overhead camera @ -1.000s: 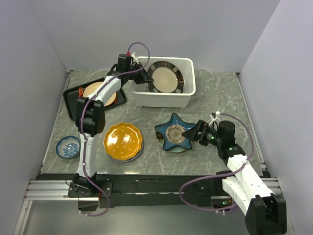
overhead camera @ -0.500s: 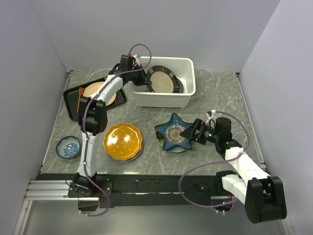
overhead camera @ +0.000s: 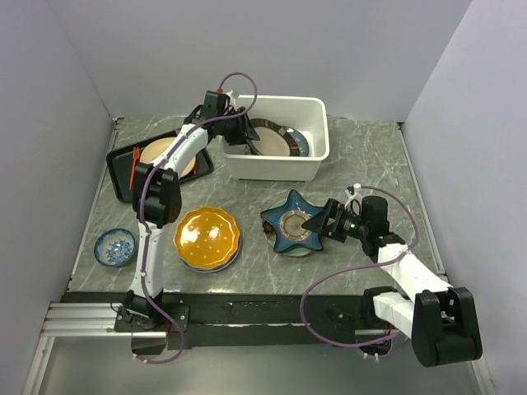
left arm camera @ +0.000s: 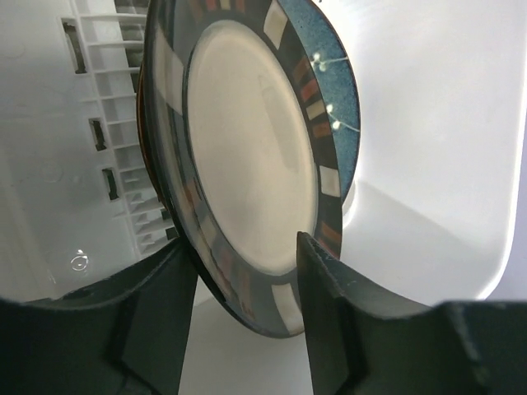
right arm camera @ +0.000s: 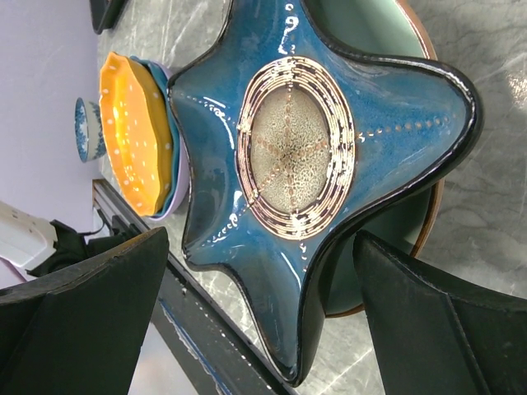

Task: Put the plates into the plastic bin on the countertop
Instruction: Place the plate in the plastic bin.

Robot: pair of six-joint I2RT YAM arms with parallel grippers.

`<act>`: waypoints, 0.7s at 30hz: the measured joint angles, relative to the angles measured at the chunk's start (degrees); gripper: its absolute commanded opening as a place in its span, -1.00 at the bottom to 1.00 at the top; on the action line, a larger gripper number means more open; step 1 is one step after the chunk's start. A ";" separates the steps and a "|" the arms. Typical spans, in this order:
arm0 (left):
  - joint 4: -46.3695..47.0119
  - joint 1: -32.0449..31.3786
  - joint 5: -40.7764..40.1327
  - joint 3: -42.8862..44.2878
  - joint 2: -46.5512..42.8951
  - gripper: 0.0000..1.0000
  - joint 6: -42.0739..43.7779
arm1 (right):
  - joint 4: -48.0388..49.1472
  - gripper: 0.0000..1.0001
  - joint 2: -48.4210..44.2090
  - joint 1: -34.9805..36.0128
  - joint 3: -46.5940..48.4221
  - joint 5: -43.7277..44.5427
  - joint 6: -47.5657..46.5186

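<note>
Found inside the white rectangular plastic bin (overhead camera: 272, 169): round beige ceramic plate with dark patterned rim (left arm camera: 247, 164), tilted, leaning over a glossy teal plate (left arm camera: 333, 99). Noted left claw (left arm camera: 245, 243) about half parted, one finger on each side of that rim, no squeeze visible. Taken as not gripping, though contact by one pad not ruled out.

Noted right claw (right arm camera: 262, 240) spread wide and holding nothing. Low over the grey marble-patterned worktop (overhead camera: 362, 164), straddling one arm of the navy star-shaped glazed plate (right arm camera: 296, 156), itself stacked on a pale green round plate (right arm camera: 366, 25). Further left, orange scalloped plate (overhead camera: 206, 236) on a blue dotted one (overhead camera: 226, 262), untouched.

Judged of the star plate: stiff, fairly heavy, glossy and so slippery, chip-prone at the points. Best taken across the raised black edge of the near arm, pinched top and underside, deep enough to stop swivelling. Expect the green plate beneath to drag along; lift slowly.
</note>
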 measured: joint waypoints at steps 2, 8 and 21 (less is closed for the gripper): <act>-0.59 -0.04 -0.44 0.50 0.00 0.19 0.35 | 0.37 1.00 0.37 0.00 0.00 0.00 0.00; -1.95 -0.46 -2.93 1.25 0.00 0.28 1.95 | 1.36 1.00 1.81 0.00 0.00 -0.04 0.00; -6.49 -1.73 -8.44 2.21 -0.70 0.39 5.79 | 2.03 1.00 2.32 0.00 0.00 -0.31 0.02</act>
